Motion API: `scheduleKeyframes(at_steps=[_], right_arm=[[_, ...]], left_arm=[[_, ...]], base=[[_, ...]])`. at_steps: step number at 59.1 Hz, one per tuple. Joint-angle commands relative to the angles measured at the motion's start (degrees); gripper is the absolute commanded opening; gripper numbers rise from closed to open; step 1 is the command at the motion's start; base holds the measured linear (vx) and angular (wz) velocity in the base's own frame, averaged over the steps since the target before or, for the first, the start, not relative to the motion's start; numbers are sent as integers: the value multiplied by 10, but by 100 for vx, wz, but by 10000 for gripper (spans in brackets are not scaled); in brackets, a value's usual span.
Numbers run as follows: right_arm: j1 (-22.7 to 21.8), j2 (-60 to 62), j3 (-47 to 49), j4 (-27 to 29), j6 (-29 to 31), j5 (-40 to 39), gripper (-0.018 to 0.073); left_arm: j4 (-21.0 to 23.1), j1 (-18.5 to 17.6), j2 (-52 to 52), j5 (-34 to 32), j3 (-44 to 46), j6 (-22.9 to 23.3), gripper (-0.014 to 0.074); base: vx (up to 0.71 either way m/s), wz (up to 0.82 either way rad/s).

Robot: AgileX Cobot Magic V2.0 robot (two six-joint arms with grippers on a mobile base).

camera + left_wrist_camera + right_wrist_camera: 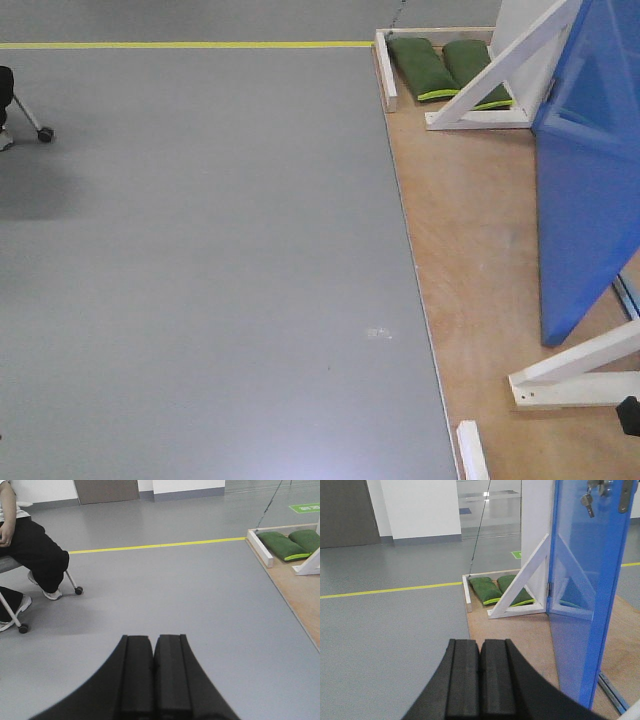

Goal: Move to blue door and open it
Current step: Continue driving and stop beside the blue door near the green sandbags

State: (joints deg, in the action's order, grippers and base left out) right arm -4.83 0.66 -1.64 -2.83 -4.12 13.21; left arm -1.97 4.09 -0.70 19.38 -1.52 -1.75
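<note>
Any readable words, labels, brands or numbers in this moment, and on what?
None can be read.
The green floor sign bears pale marks, too blurred to read.
The blue door and its keys show no legible text.

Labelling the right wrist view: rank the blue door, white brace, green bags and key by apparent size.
1. blue door
2. white brace
3. green bags
4. key
The door is also nearest, which enlarges it.
</note>
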Motion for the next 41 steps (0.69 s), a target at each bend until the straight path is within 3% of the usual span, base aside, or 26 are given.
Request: scheduleKeyframes(at_steps=[1,41], right_arm=[[0,10,-12,-7,1,-47,2],[0,10,-11,-7,1,-48,2]], left_arm=[[3,1,-10,-46,-6,1,70],[3,1,-10,-46,-5,1,70]], base=[[36,3],[33,2]])
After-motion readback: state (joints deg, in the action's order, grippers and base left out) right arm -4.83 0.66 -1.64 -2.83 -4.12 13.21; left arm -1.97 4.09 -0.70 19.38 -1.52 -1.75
